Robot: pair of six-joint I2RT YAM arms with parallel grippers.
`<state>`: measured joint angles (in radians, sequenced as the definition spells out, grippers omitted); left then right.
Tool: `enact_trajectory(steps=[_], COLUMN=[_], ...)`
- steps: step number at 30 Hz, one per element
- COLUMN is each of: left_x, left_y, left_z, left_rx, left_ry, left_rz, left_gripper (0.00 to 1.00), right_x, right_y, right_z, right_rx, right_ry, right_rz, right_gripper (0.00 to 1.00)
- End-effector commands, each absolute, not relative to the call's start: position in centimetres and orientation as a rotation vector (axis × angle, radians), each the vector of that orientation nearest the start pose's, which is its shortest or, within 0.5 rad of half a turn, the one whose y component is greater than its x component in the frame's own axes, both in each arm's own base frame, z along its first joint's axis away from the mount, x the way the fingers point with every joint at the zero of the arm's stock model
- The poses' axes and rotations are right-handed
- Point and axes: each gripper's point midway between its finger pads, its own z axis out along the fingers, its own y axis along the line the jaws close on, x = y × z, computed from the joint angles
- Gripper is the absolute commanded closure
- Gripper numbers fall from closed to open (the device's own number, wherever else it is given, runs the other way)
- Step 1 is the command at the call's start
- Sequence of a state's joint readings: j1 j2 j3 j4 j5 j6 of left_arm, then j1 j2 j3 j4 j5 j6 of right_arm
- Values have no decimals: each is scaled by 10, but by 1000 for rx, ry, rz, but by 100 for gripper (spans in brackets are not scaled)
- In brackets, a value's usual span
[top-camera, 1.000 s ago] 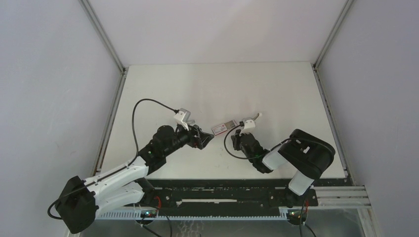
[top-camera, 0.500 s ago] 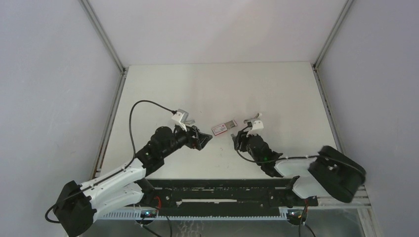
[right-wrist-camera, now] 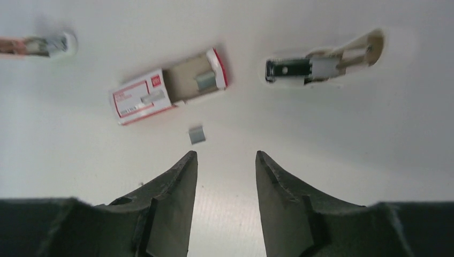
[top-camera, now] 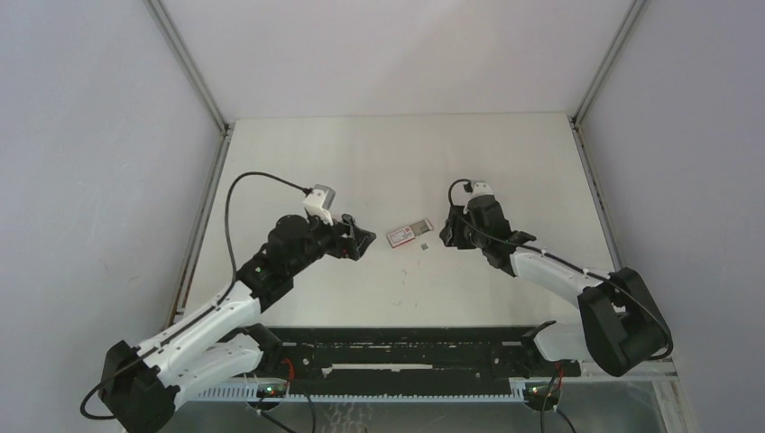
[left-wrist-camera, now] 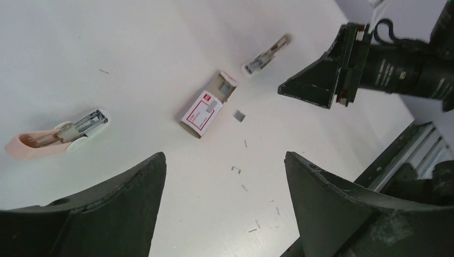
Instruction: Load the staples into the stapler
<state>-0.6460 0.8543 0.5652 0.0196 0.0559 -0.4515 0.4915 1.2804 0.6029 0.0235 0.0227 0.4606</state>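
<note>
The pink-red staples box (top-camera: 410, 233) lies mid-table with its tray slid partly out; it also shows in the left wrist view (left-wrist-camera: 206, 110) and the right wrist view (right-wrist-camera: 160, 91). A small grey block of staples (right-wrist-camera: 196, 135) lies beside it. A small white stapler (right-wrist-camera: 321, 67) with its metal channel exposed lies past the tray end, also in the left wrist view (left-wrist-camera: 266, 54). My left gripper (top-camera: 356, 242) is open and empty left of the box. My right gripper (top-camera: 451, 233) is open and empty right of it.
A pink-and-white stapler-like piece (left-wrist-camera: 59, 136) lies near my left gripper, at the top left in the right wrist view (right-wrist-camera: 37, 45). Loose single staples (left-wrist-camera: 235, 170) are scattered on the white table (top-camera: 397, 153). Grey walls enclose the table on three sides.
My right arm has swung out to the right, and its gripper has moved up and slightly right. My left gripper has drawn back a little to the left. The box has not moved.
</note>
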Motion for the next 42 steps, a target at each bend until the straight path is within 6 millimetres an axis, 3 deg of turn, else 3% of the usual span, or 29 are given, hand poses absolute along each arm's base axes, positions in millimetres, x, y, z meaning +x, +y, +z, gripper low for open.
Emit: enact_trajectory(steps=[1, 9, 16, 26, 42], left_x=[249, 263, 281, 299, 311], left_y=[-242, -331, -378, -390, -395], left_z=[193, 163, 123, 78, 50], left_rx=[405, 671, 825, 910, 949], left_ry=[1882, 1855, 1906, 1968, 2000], left_rz=[-758, -808, -779, -671, -607], left_gripper=[16, 27, 36, 43, 51], right_x=[288, 297, 304, 307, 306], right_y=[176, 153, 138, 139, 141], right_z=[71, 106, 116, 123, 125], right_rx=[-27, 20, 58, 70, 71], right_ry=[2402, 2325, 2288, 2260, 2254], right_rz=[535, 585, 610, 685, 717], right_gripper=[57, 55, 55, 55, 56])
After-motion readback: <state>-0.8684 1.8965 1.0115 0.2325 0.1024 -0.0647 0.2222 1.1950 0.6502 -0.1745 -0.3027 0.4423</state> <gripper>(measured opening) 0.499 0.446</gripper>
